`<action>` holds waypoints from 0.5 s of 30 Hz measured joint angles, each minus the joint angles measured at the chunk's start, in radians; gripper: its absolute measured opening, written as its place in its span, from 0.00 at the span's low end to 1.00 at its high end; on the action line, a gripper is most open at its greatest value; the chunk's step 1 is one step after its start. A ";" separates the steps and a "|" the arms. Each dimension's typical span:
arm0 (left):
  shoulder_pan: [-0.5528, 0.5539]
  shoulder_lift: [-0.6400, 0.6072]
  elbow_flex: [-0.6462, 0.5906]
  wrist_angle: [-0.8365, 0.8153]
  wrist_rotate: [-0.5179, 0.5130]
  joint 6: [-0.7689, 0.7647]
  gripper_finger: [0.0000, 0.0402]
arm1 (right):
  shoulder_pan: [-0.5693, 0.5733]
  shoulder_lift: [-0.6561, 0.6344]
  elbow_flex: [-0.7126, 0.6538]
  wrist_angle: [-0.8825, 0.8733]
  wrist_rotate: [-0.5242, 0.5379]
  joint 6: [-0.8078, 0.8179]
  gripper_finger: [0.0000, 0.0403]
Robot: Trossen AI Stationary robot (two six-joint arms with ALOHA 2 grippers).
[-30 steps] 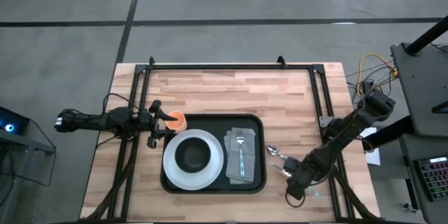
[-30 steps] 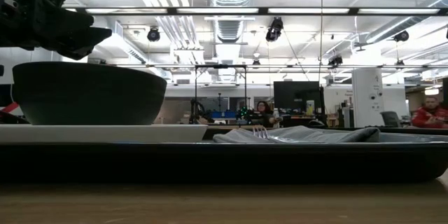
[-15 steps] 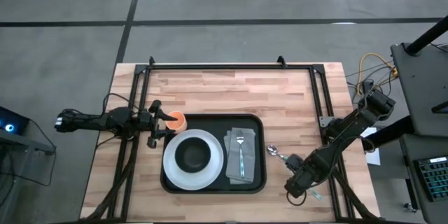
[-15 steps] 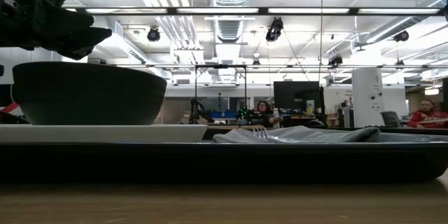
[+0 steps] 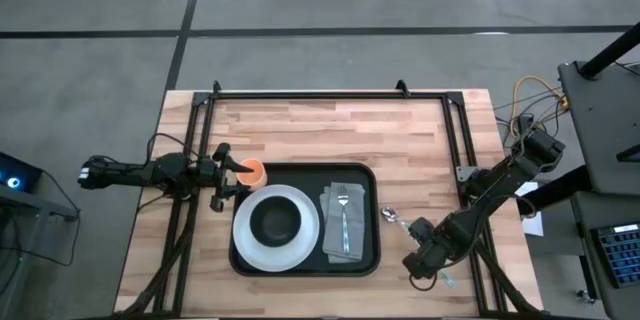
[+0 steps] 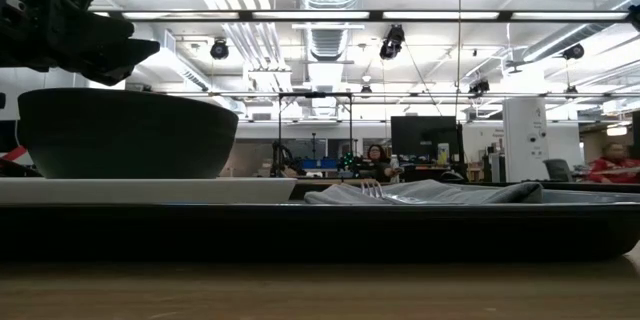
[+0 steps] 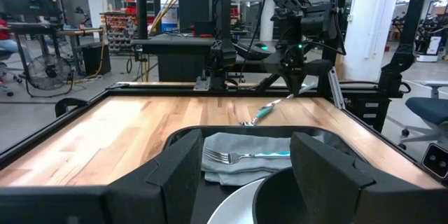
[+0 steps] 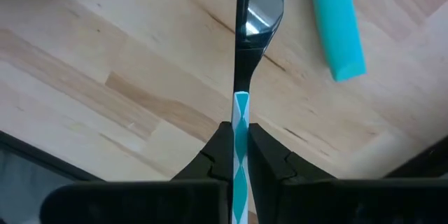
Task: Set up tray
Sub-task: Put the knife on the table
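Note:
The black tray [image 5: 305,256] lies mid-table. On it sit a white plate [image 5: 252,248] carrying a black bowl [image 5: 275,222] and a grey napkin [image 5: 345,245] with a fork [image 5: 343,215] on top. An orange cup [image 5: 253,172] stands at the tray's far left corner. My left gripper [image 7: 245,175] is open, raised beside the cup and bowl [image 6: 125,130], touching nothing. My right gripper [image 5: 420,257] is to the right of the tray, shut on a teal-handled knife [image 5: 397,220]. My right gripper pinches the knife's teal-and-white handle [image 8: 240,115] between its two fingers [image 8: 222,150], which lie along it. The handle stands on edge in the hold. A spoon lies on the wood between the gripper and the tray, bowl end [image 7: 246,122] by the tray's right rim.
The teal-handled spoon [image 8: 337,31] lies on the wood right beside my right gripper, on the side toward the tray. A black metal frame [image 5: 330,94] runs along the far and side edges. Bare wood lies beyond the tray's far rim.
My right gripper has crept a little toward the table's left and near edge, carrying the knife with it; it stays shut on the handle.

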 joint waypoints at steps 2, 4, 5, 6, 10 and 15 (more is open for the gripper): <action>0.000 0.000 0.000 0.000 0.000 0.000 0.49 | 0.000 0.000 0.000 0.002 0.007 0.012 0.03; 0.000 0.000 0.000 0.000 0.000 0.000 0.49 | 0.000 0.000 0.000 0.003 0.019 0.016 0.03; 0.000 0.000 0.000 0.000 0.000 0.000 0.49 | 0.000 0.000 0.000 0.003 0.019 0.016 0.03; 0.000 0.000 0.000 0.000 0.000 0.000 0.49 | 0.000 0.000 0.000 0.003 0.019 0.018 0.03; 0.000 0.000 0.000 0.000 0.000 0.000 0.49 | 0.000 0.000 0.000 0.004 0.021 0.024 0.03; 0.000 0.000 0.000 0.000 0.000 0.000 0.49 | 0.000 0.000 -0.002 0.014 0.024 -0.031 0.03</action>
